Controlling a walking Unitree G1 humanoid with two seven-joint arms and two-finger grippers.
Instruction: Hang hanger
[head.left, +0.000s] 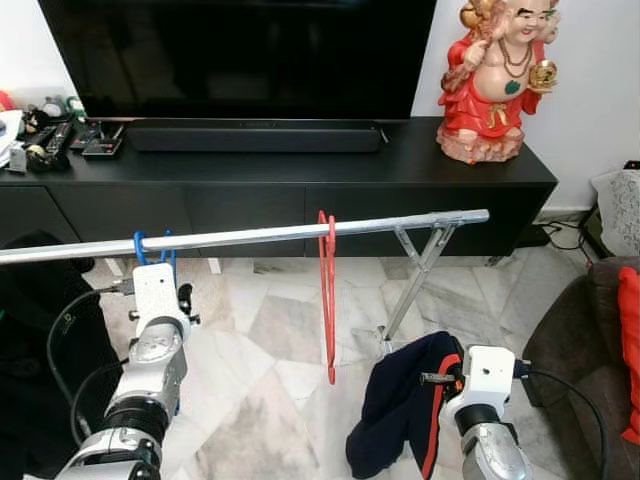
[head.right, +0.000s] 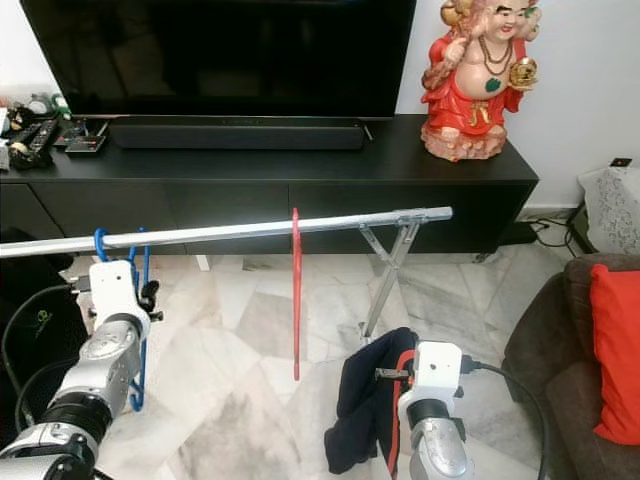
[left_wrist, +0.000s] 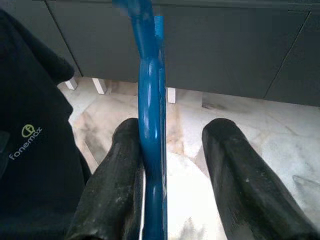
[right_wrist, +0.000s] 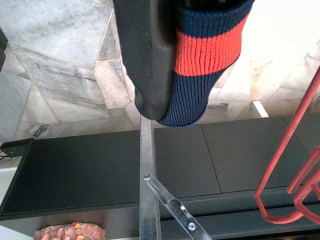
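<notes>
Reaching up under the silver rail (head.left: 250, 236), the left hand (left_wrist: 165, 170) has its two black fingers (left_wrist: 112, 185) spread, with the blue hanger (left_wrist: 151, 125) running between them and lying against one finger. That blue hanger hooks over the rail near its left end, just above the left wrist. Further along the rail hangs a red hanger (head.left: 327, 295), edge-on, well apart from the blue one. The right hand (right_wrist: 150, 55) is low on the right, pinching a navy garment with an orange-red stripe (head.left: 405, 400) that droops over the marble floor (head.left: 270, 340). Behind the rail stands a black TV cabinet (head.left: 300, 180) carrying a red figurine (head.left: 495, 80)
</notes>
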